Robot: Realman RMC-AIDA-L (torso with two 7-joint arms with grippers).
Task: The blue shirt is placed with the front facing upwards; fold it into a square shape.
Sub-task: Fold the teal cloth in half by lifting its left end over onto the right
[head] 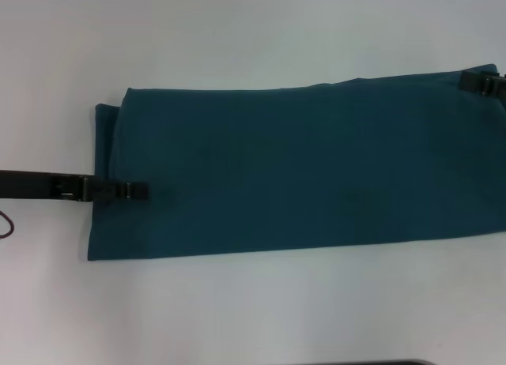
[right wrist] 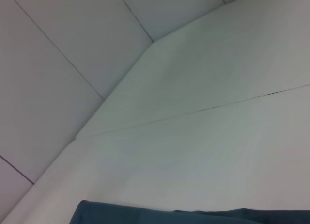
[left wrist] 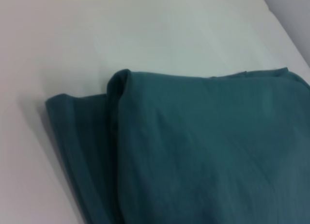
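The blue shirt [head: 300, 167] lies on the white table [head: 237, 33] as a long folded band running left to right, with no lettering showing. Its left end shows stacked folded layers in the left wrist view [left wrist: 203, 151]. My left gripper [head: 138, 190] reaches in from the left, low over the shirt's left edge at mid-height. My right gripper [head: 474, 82] is at the shirt's far right corner, partly cut off by the picture's edge. The right wrist view shows only a strip of the shirt [right wrist: 193, 216] along the bottom.
White table surface surrounds the shirt on the far, near and left sides. A thin dark cable [head: 6, 227] loops at the left edge. A dark object [head: 395, 363] peeks in at the near edge. The table's far corner [right wrist: 152, 42] and tiled floor [right wrist: 58, 54] show beyond.
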